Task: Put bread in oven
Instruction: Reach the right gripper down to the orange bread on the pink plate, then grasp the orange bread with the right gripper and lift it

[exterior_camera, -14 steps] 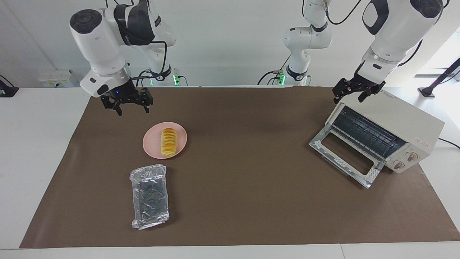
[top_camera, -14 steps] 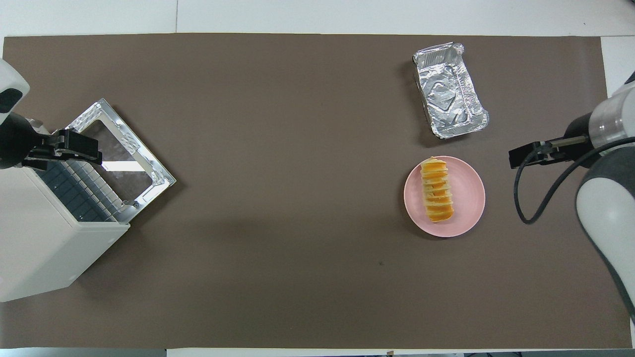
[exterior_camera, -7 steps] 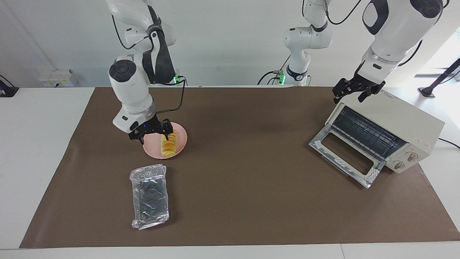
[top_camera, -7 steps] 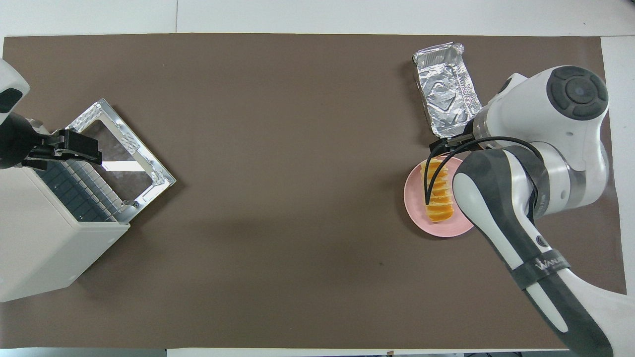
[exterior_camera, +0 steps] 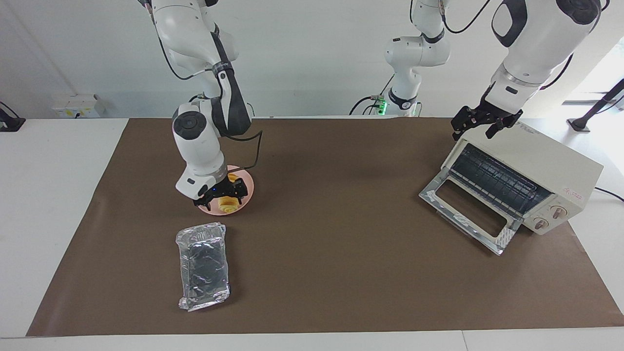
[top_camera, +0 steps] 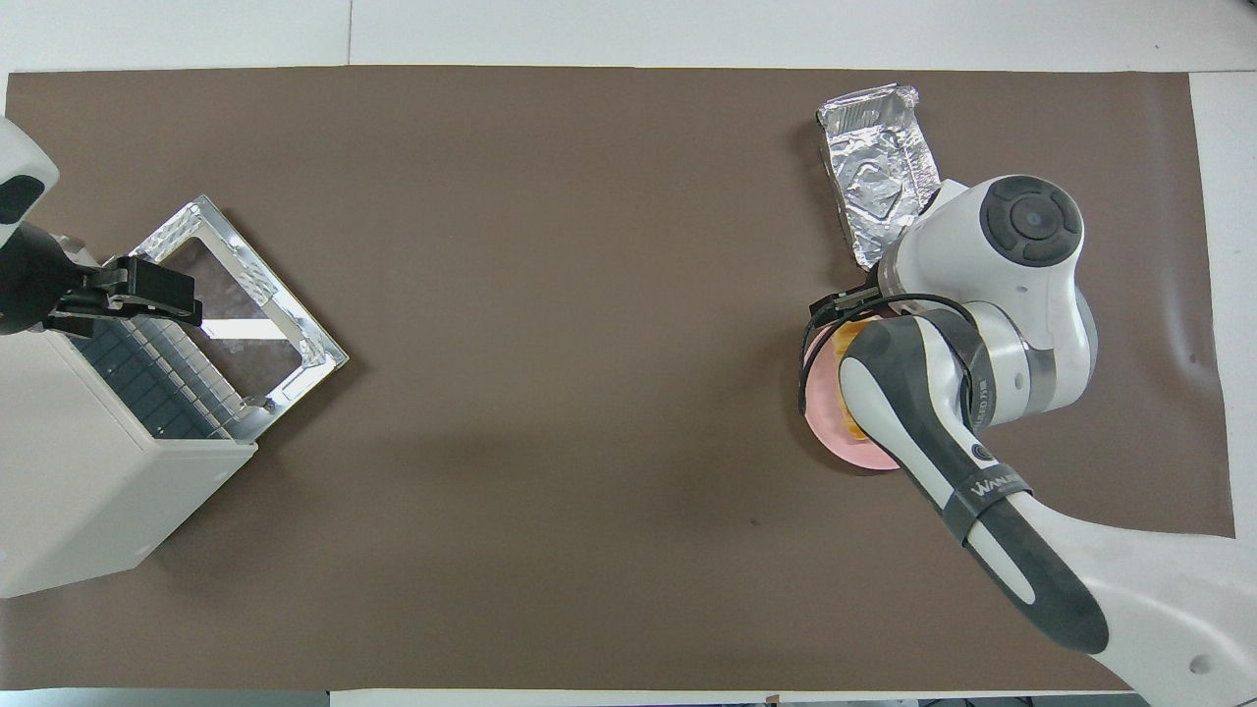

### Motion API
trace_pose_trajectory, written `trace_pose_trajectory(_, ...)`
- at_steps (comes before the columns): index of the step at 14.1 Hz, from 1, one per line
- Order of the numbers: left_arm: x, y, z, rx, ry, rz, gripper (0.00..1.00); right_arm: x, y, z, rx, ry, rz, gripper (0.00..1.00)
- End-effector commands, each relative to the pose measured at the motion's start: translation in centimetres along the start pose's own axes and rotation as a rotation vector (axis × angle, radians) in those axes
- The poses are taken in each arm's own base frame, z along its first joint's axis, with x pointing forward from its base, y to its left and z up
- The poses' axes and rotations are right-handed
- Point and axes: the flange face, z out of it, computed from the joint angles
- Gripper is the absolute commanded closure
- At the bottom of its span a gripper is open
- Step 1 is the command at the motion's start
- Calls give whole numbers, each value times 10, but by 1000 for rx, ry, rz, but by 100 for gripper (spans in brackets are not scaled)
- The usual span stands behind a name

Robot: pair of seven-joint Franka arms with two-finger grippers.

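Right end effector (exterior_camera: 222,196) down at the bread (exterior_camera: 225,205), fingers astride it, spread apart, not clamped. Bread on the pink plate (exterior_camera: 246,189), toward the right arm's end of the worktop (exterior_camera: 321,273), mostly hidden under the arm in the overhead view. Foil tray (exterior_camera: 203,265) just beside the plate, farther from the robots. Bare brown mat (exterior_camera: 336,195) across the middle. Oven (exterior_camera: 531,183) toward the left arm's end, door (exterior_camera: 465,214) dropped open, rack (exterior_camera: 492,178) showing inside. Left end effector (exterior_camera: 482,124) waiting over the oven's top corner, fingers spread apart, holding nothing.
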Motion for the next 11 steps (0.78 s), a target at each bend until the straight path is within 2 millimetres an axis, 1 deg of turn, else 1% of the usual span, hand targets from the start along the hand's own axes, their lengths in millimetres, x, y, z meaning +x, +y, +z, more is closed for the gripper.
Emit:
trace_pose_trajectory(1, -4, -1, -5, 11, 3, -4, 0, 1, 2, 18, -4, -9, -77, 0)
trace_pose_trajectory(3, -4, -1, -5, 13, 3, -4, 0, -2, 4, 23, -3, -22, -108, 0)
trace_pose_trajectory(4, -4, -1, -5, 11, 3, -4, 0, -4, 8, 26, -2, -25, -125, 0)
trace_pose_trajectory(5, -4, -1, -5, 11, 3, -6, 0, -7, 11, 29, -1, -31, -150, 5)
trace_pose_trajectory(6, -4, -1, -5, 13, 3, -4, 0, -10, 10, 32, 0, -38, -168, 23)
trace_pose_trajectory(8, -4, -1, -5, 13, 3, -4, 0, -11, 10, 32, 0, -43, -168, 81)
trace_pose_trajectory(9, -4, -1, -5, 11, 3, -4, 0, -11, 9, 31, 1, -48, -168, 100)
trace_pose_trajectory(11, -4, -1, -5, 11, 3, -4, 0, -12, 9, 32, 2, -55, -164, 100)
